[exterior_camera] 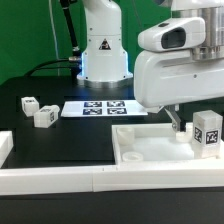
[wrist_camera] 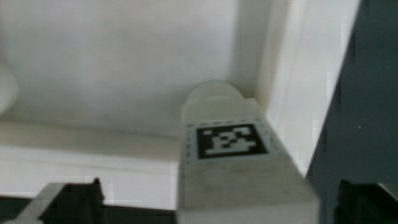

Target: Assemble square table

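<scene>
Gripper (wrist_camera: 217, 198) is hanging spread wide, fingers either side of a short white tagged plastic leg (wrist_camera: 226, 140), not touching it. Leg is sitting on the large white square plastic panel (exterior_camera: 140, 150), beside its raised rim. Probably light, rigid and slick, so pinching the flat sides at mid-height looks safest.

Robotics lab, white robot arm (exterior_camera: 103, 45) at twelve o'clock, black worktop (exterior_camera: 60, 140), marker board (exterior_camera: 100, 108) at centre, green backdrop (exterior_camera: 25, 30), tagged white legs (exterior_camera: 43, 116) at nine o'clock.
</scene>
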Motion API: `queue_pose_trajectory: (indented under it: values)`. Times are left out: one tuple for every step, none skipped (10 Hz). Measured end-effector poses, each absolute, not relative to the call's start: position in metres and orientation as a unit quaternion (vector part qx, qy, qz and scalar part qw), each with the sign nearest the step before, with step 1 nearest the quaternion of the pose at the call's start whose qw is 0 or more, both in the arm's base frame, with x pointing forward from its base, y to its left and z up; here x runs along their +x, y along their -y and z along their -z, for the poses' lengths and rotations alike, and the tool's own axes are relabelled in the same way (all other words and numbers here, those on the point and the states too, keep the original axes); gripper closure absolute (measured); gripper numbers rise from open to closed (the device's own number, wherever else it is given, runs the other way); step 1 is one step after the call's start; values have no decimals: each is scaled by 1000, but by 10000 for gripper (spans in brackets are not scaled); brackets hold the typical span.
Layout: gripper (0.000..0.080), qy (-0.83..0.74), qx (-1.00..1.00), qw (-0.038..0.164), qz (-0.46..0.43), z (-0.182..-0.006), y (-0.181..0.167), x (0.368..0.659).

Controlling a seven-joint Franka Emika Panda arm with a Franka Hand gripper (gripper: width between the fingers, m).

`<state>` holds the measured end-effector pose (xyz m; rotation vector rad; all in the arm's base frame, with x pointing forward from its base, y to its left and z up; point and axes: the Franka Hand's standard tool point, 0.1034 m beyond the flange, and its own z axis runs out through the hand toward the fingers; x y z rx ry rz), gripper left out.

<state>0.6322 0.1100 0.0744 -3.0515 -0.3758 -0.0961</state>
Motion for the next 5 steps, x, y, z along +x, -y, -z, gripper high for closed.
queue_pose_trajectory:
  values:
    - [150, 121, -991, 34, 37, -75, -114, 633]
    - [173, 115, -992, 34, 36, -75, -114, 633]
    - [173, 115, -992, 34, 36, -74, -113, 633]
    - [373, 108, -993, 34, 36, -74, -114, 633]
    - [373, 73, -996, 36, 35, -74, -115, 633]
